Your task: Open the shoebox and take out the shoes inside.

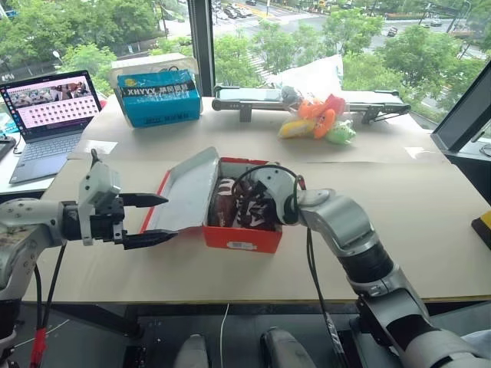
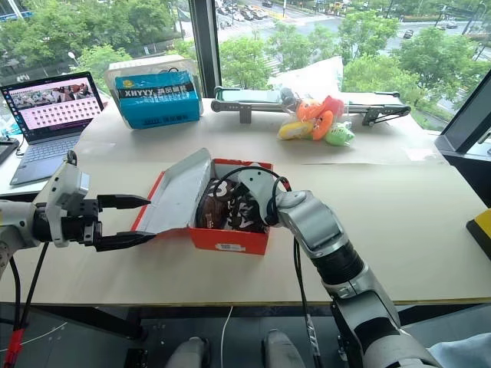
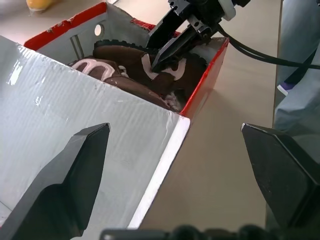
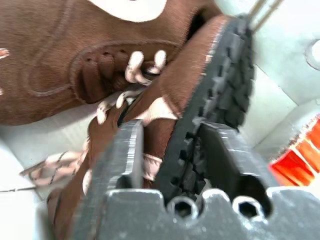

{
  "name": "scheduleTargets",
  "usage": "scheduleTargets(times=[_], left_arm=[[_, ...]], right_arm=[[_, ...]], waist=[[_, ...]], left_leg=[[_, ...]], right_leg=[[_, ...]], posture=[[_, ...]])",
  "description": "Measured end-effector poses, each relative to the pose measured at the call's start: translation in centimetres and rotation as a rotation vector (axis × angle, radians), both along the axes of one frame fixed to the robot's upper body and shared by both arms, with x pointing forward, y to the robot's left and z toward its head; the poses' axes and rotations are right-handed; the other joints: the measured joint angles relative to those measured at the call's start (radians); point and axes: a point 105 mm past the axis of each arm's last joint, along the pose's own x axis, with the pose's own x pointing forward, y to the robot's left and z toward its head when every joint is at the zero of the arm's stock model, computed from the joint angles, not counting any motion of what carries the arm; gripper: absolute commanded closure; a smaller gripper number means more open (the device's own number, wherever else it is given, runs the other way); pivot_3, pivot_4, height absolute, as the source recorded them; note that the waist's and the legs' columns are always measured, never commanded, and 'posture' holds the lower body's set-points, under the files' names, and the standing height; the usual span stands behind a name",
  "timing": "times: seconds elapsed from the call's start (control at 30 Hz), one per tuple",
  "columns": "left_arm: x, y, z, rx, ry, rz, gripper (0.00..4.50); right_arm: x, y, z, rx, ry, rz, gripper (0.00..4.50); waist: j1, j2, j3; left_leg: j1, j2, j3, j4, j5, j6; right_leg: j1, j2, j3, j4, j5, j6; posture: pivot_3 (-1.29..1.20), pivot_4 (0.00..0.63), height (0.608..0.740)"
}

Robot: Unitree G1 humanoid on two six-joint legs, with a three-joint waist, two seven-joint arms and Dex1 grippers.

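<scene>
Status sheet, my read from the remote seat:

- Shoebox (image 1: 244, 236): red, sits mid-table (image 1: 430, 222), just in front of me. Lid (image 1: 184, 192) already swung up and over to my left, grey inside facing up. Opening step = done.
- Shoes (image 3: 145, 67): brown pair, both inside the box, lying on their sides, laces loose. None out yet.
- Right hand (image 3: 162, 56): reached down into the box from my right. In the wrist cam the fingers (image 4: 220, 150) sit either side of one shoe's black treaded sole and brown upper, pinched in close on it. I judge the grip as made or nearly so; shoe not lifted, no gap under it that I can see.
- Left hand (image 1: 147, 221): fingers spread wide, nothing in it, hovers level just beside the lid's outer edge, on my left. Can't tell if a fingertip touches the lid; looks just apart.
- Other stuff on the table, not part of the job: blue box (image 1: 159, 98) at the far side, left of centre, laptop (image 1: 47, 115) to its left, plush toys (image 1: 318, 119) at the far side, near a conveyor-like rail (image 1: 253, 98).

Tally: lid open = 1 of 3 steps. Left to do: lift shoe no. 1 out and set it on the table, then go back for shoe no. 2. Approx a third along, by my est.

Watch item: laces of both shoes lie tangled close together; second shoe may drag along when the first comes up.
</scene>
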Motion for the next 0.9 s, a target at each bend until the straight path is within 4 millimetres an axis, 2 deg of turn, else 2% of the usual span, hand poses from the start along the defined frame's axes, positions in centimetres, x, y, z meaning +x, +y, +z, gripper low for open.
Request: scheduleTargets(times=[0.07,0.1,0.3,0.47,0.57,0.67,0.9], left_arm=[[0.0,-0.1,0.0,0.000,0.004,0.002,0.00],[0.0,-0.1,0.0,0.001,0.004,0.003,0.00],[0.1,-0.1,0.3,0.001,-0.010,0.005,0.00],[0.2,-0.2,0.4,0.001,-0.014,0.003,0.00],[0.2,-0.3,0.5,0.002,-0.017,-0.001,0.00],[0.2,-0.4,0.4,0.003,-0.012,-0.006,0.00],[0.4,-0.3,0.4,-0.001,-0.007,-0.002,0.00]], right_arm=[[0.1,0.0,0.0,0.000,0.001,0.000,4.10],[0.1,-0.1,0.0,0.000,0.000,0.001,4.15],[0.3,-0.2,0.1,0.004,-0.001,-0.004,4.15],[0.6,0.0,1.2,0.035,0.020,-0.049,4.15],[1.0,0.5,2.4,0.176,0.086,-0.143,4.15],[1.1,0.4,2.8,0.272,0.142,-0.212,4.15],[0.9,-0.7,3.4,0.372,0.200,-0.309,4.15]], waist=[[-0.001,0.000,0.000],[-0.001,0.000,0.000],[-0.001,0.000,0.000],[-0.004,0.000,0.000],[-0.006,0.001,0.001],[-0.001,0.001,0.001],[0.002,0.001,0.001]], left_leg=[[0.001,0.000,0.000,0.000,0.000,0.000],[0.001,0.000,0.000,0.000,0.000,0.000],[0.002,0.000,0.000,0.000,0.000,0.000],[0.000,0.000,0.000,-0.001,0.000,0.000],[-0.010,0.000,0.000,-0.001,0.000,0.000],[-0.016,0.000,-0.001,-0.001,0.000,0.000],[-0.022,-0.001,-0.001,-0.001,0.000,0.000]], right_leg=[[0.000,0.000,0.000,0.000,0.000,0.000],[0.001,0.000,0.000,0.000,0.000,0.000],[0.001,0.000,0.000,-0.001,-0.001,-0.001],[-0.001,0.000,0.000,0.000,-0.001,-0.001],[-0.011,0.000,0.000,0.002,0.004,0.006],[-0.017,0.000,0.000,0.002,0.004,0.006],[-0.020,-0.001,-0.001,0.000,0.004,0.007]], posture=[[0.00,0.150,0.736],[0.00,0.150,0.736],[0.00,0.150,0.736],[0.00,0.150,0.736],[0.00,0.150,0.736],[0.00,0.150,0.736],[0.00,0.150,0.736]])
